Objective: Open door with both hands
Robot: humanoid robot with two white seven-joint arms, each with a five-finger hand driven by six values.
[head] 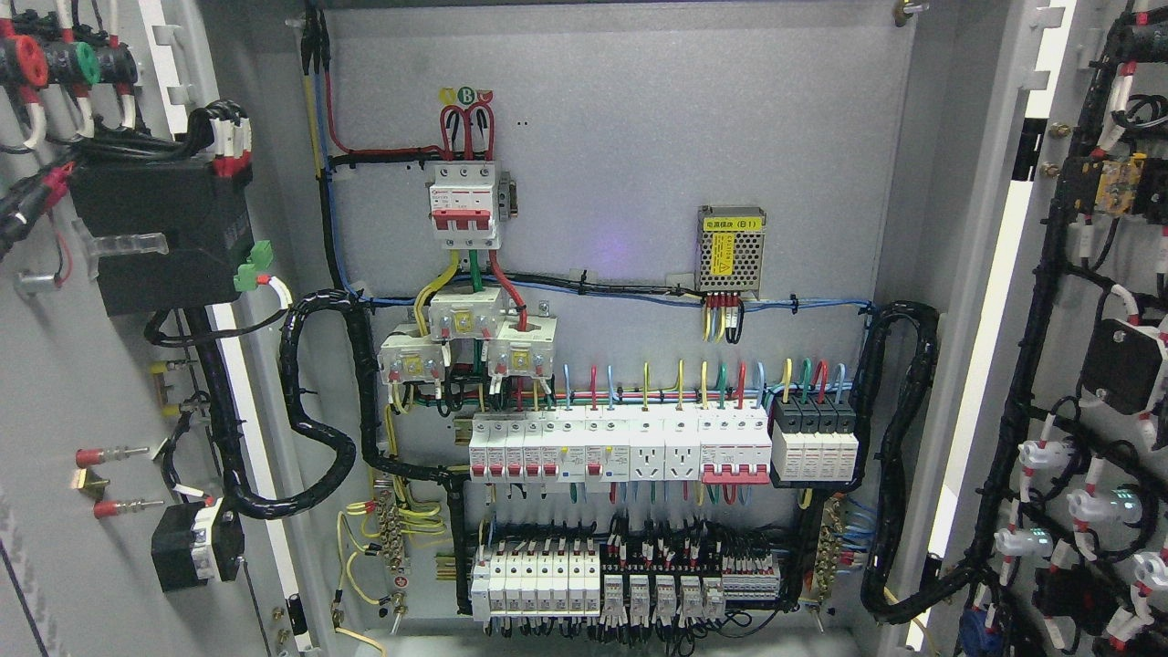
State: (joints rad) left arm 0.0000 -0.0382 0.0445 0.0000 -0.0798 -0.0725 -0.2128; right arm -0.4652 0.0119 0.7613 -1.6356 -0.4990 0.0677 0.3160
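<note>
Both grey metal cabinet doors are swung wide open, the left door at the left edge and the right door at the right edge. That lets the grey back panel with its white switches show. No robot hand is in view, so I cannot tell what the hands hold.

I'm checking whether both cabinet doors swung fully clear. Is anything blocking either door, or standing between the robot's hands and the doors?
Nothing visible blocks them. The left door and right door both stand wide open, exposing the breaker panel. Neither hand is in view, so no gap between hands and doors can be judged.
</note>
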